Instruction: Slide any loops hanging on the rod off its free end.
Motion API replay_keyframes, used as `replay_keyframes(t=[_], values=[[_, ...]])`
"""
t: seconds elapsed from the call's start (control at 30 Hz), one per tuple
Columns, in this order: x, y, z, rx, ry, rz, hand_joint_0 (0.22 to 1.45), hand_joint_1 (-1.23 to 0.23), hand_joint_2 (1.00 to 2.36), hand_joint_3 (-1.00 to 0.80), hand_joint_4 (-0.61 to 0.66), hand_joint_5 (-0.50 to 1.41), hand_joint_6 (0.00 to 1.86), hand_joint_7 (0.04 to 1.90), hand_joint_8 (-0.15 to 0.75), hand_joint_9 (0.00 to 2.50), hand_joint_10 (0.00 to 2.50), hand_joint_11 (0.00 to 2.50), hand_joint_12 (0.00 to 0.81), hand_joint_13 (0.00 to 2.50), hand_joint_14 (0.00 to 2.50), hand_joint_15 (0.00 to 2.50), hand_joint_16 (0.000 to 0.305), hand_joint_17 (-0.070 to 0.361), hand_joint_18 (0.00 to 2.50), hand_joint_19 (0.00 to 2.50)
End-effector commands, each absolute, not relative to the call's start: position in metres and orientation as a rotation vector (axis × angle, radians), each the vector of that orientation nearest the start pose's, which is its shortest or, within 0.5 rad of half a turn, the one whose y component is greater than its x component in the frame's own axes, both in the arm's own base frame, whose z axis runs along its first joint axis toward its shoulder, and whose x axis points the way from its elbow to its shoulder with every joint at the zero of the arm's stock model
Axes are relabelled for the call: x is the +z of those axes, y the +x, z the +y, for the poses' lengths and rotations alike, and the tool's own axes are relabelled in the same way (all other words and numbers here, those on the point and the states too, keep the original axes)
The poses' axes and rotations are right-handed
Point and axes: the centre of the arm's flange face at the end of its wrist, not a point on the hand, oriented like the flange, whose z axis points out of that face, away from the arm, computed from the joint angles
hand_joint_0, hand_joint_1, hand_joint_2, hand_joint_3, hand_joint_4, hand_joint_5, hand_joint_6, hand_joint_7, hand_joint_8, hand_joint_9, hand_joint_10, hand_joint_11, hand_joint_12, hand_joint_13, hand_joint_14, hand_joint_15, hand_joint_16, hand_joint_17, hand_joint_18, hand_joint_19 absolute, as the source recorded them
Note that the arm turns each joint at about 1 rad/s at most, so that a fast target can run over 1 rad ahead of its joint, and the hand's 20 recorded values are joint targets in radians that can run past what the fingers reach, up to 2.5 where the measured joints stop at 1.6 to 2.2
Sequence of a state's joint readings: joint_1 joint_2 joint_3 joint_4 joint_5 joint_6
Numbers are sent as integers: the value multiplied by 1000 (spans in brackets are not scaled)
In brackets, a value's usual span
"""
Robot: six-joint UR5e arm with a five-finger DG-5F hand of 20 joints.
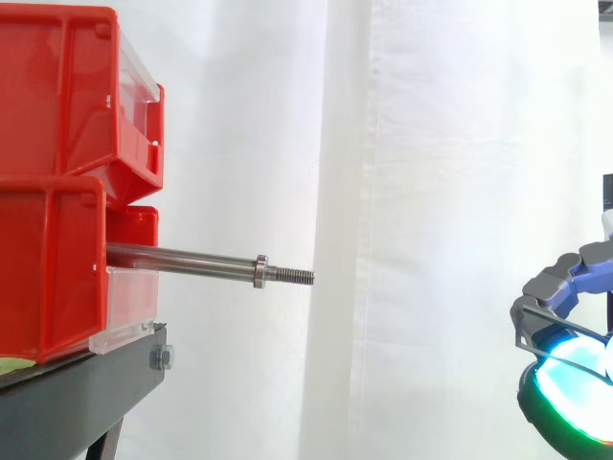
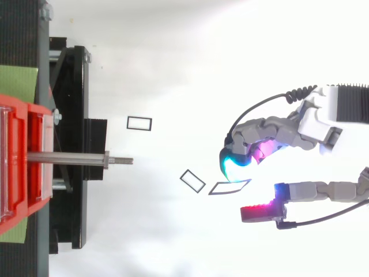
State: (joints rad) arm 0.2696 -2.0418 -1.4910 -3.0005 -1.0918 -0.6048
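Steel rod (image 1: 182,257) vanishes behind the red bins (image 1: 57,96) at its base.

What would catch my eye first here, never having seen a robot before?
First, the hand at the right, glowing cyan, magenta and red. Next, the red bins at the left, with a bare steel rod sticking out level towards the hand. From above, three thin loops are off the rod, between it and the hand: one, another and a third just under the cyan glow.
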Motion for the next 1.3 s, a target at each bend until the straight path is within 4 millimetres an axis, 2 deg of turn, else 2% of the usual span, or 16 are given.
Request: replay_keyframes(t=[0.0, 0.93, 1.17, 1.23, 1.27], values=[[273, 642, -8, 448, 926, 1561, 564, -672, 1086, -135, -125, -55, 740, 1226, 372, 1039, 6, 266, 392, 972, 8, 209, 62, 139, 1040, 472], [273, 642, -7, 449, 925, 1561, 562, -671, 1098, -136, -128, -53, 737, 1233, 375, 1037, 7, 269, 397, 981, 7, 207, 62, 140, 1043, 460], [273, 642, -7, 449, 925, 1561, 551, -662, 1136, -141, -136, -50, 736, 1234, 366, 1021, 6, 265, 409, 827, 5, 189, 67, 151, 785, 400], [274, 642, -7, 449, 923, 1561, 542, -655, 1174, -154, -156, -49, 734, 1248, 350, 997, 6, 253, 425, 642, 3, 112, 68, 152, 703, 341], [273, 642, -7, 449, 925, 1561, 537, -653, 1189, -164, -175, -51, 735, 1249, 317, 941, 5, 220, 425, 476, 0, 23, 67, 151, 581, 264]])
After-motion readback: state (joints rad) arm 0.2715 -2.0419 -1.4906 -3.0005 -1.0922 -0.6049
